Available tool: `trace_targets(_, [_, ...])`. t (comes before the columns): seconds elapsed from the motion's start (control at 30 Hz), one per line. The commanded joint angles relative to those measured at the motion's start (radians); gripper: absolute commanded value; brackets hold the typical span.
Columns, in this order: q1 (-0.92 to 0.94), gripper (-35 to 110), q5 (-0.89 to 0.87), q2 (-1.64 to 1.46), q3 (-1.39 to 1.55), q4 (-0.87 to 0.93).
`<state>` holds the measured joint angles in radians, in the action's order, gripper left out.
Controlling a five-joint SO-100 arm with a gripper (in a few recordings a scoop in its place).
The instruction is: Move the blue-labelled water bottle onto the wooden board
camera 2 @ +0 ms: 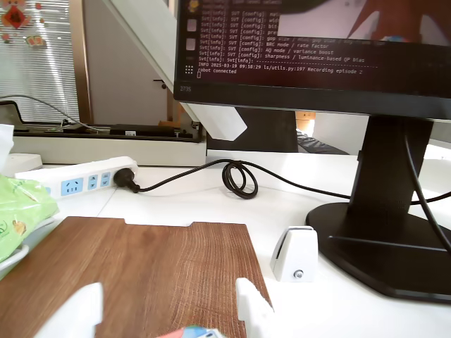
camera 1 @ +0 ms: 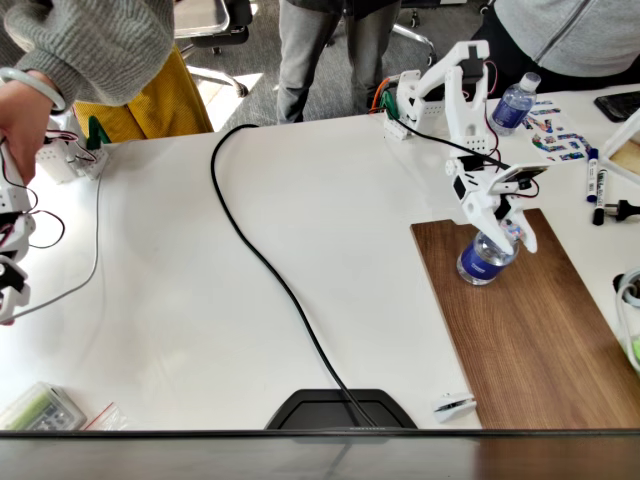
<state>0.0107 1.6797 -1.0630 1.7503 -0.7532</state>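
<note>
The bottle [camera 1: 487,258] stands on the board [camera 1: 540,330], near its far-left corner in the fixed view, upright or close to it, with its blue label toward the camera. My gripper [camera 1: 505,232] is over its top; the jaws stand one on each side of the cap and neck. In the wrist view I see my two white fingertips [camera 2: 254,304] at the bottom edge and a small piece of the cap [camera 2: 192,332] between them. They stand open around the cap, with a clear gap on the left side.

So I judge that the carrying is done and I am at the step of setting down and letting go. The next move asks me to be sure the base lies flat on the wood, then to spread the jaws slowly and rise straight up, so that I do not push the bottle over.

Around the board is the white counter [camera 1: 300,300], with a black cable [camera 1: 270,270] across it. A second bottle [camera 1: 513,105] stands far behind, beside my arm's base. Ahead of me, in the wrist view, are a monitor stand [camera 2: 380,232] and a power strip [camera 2: 77,179]
</note>
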Motion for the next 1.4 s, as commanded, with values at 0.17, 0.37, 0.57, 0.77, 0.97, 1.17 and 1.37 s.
trace_targets(0.17, [0.009, 39, 0.026, -0.035, 0.014, -0.003])
trace_targets(0.37, [0.025, 42, 0.040, -0.038, 0.018, 0.005])
trace_targets(0.57, [0.021, 41, 0.087, -0.071, 0.071, 0.008])
trace_targets(0.77, [0.008, 41, 0.097, -0.133, 0.153, 0.017])
trace_targets(0.97, [0.000, 41, 0.100, -0.170, 0.227, -0.006])
trace_targets(1.17, [0.002, 43, 0.114, -0.198, 0.227, -0.025])
trace_targets(1.37, [-0.003, 43, 0.112, -0.239, 0.224, -0.021])
